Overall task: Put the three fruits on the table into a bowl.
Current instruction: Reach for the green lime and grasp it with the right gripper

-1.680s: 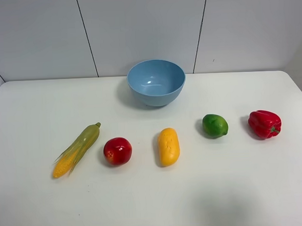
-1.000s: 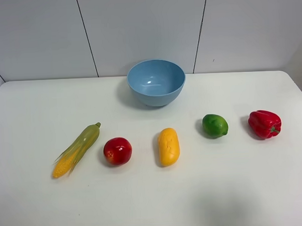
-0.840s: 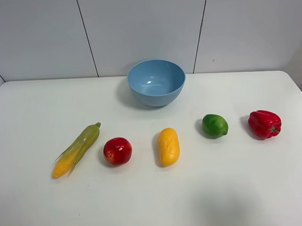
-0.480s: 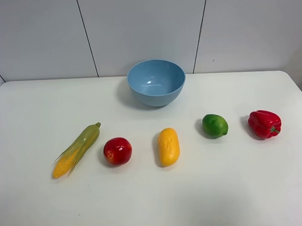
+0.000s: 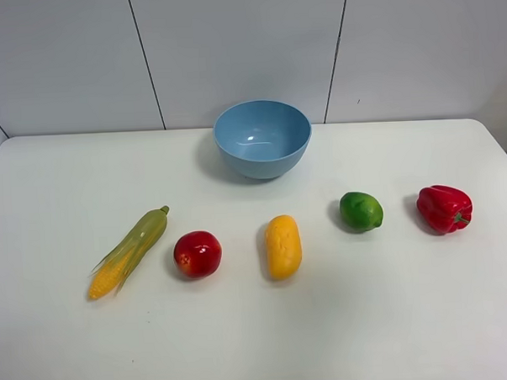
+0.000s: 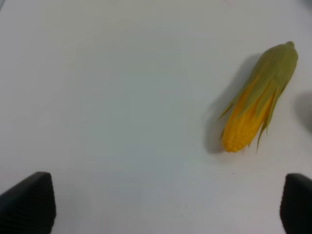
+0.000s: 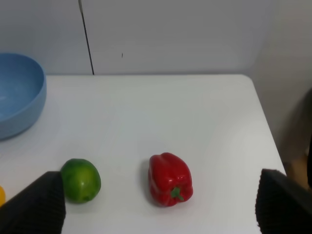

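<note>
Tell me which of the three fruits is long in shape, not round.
The yellow-orange mango: it is oblong and lies between the other two, the red apple and the green lime, which are both round.

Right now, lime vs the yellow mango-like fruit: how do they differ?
The lime is glossy green; the mango-like fruit is yellow-orange. The lime is round and smaller; the mango-like fruit is oblong and longer. The lime lies right of the mango-like fruit in the high view. Both rest on the table, outside the bowl.
</note>
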Motion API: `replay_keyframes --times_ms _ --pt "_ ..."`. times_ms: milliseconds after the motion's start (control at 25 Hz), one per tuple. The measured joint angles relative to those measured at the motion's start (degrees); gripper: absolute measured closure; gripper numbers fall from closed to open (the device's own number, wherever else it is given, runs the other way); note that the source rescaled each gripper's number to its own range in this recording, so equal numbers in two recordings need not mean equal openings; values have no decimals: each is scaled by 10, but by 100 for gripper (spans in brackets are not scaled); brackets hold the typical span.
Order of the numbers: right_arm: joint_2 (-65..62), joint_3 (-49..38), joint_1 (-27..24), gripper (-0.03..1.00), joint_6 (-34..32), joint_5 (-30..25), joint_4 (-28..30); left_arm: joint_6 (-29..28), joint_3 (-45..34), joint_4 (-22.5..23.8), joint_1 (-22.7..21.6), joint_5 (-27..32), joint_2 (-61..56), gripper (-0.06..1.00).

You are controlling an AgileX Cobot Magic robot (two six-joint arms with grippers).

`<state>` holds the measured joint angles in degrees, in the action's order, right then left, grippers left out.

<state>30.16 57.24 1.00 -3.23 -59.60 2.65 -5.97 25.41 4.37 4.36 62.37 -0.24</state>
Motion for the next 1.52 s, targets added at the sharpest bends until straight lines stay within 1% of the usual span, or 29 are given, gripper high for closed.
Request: replay_keyframes --times_ms 280,520,680,920,1160,1280,1520 --pt "167 60 0 32 0 8 0 0 0 0 0 0 0 8" --pt "290 72 2 32 0 19 -1 0 0 0 0 0 0 8" --pt "361 72 30 32 0 36 -2 0 0 0 0 0 0 8" --pt "455 73 85 32 0 102 -33 0 0 0 0 0 0 8" --pt "539 73 93 32 1 136 -39 0 0 0 0 0 0 8" --pt "566 73 95 32 18 148 -39 0 0 0 0 0 0 8" --pt "628 95 118 32 53 148 -44 0 0 0 0 0 0 8"
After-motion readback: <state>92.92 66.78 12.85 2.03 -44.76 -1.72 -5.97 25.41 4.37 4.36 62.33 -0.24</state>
